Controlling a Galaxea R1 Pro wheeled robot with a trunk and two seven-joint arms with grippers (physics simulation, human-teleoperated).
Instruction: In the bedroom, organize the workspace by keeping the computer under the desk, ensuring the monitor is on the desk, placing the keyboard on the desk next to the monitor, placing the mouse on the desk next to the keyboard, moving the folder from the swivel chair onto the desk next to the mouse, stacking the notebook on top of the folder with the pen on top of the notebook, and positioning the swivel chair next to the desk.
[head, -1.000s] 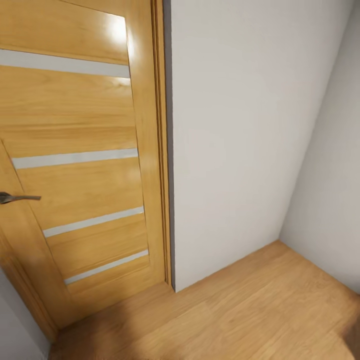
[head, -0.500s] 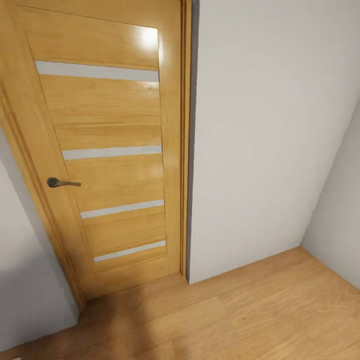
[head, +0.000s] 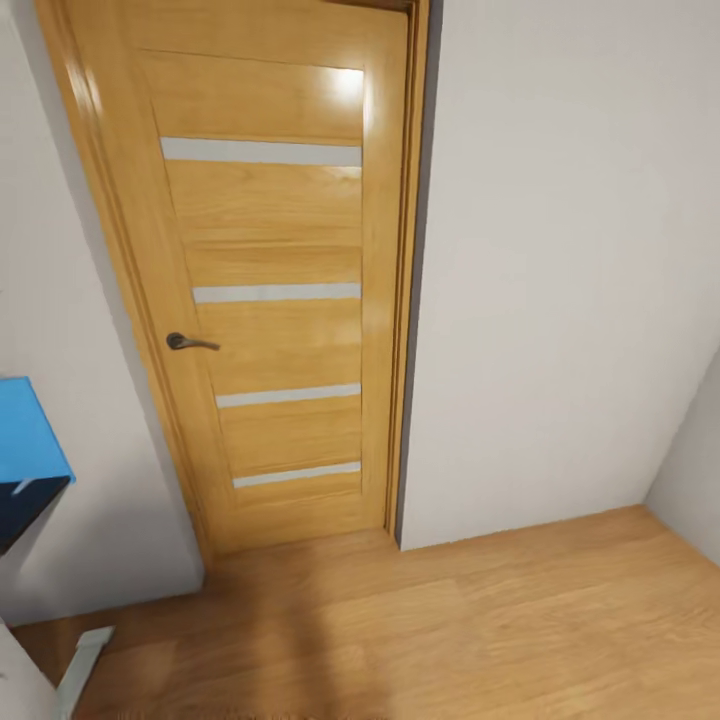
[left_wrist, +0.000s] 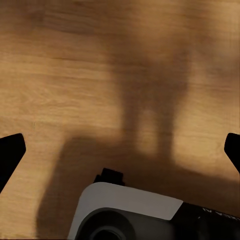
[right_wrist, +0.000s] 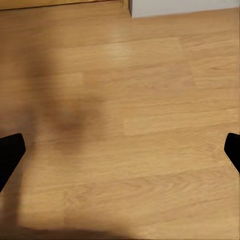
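Head view: wooden door (head: 275, 290) w/ frosted strips, shut, in the bedroom; plank floor (head: 520, 620) below. Left fingers (left_wrist: 11, 152) & right fingers (right_wrist: 10, 150) spread wide, holding nothing, over floor.

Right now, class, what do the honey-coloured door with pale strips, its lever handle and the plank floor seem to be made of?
Door: glossy varnished wood, judging by grain and glare; strips possibly frosted glass.
Lever handle: dark metal, seemingly.
Plank floor: light matt wood or laminate, with grain and board seams.
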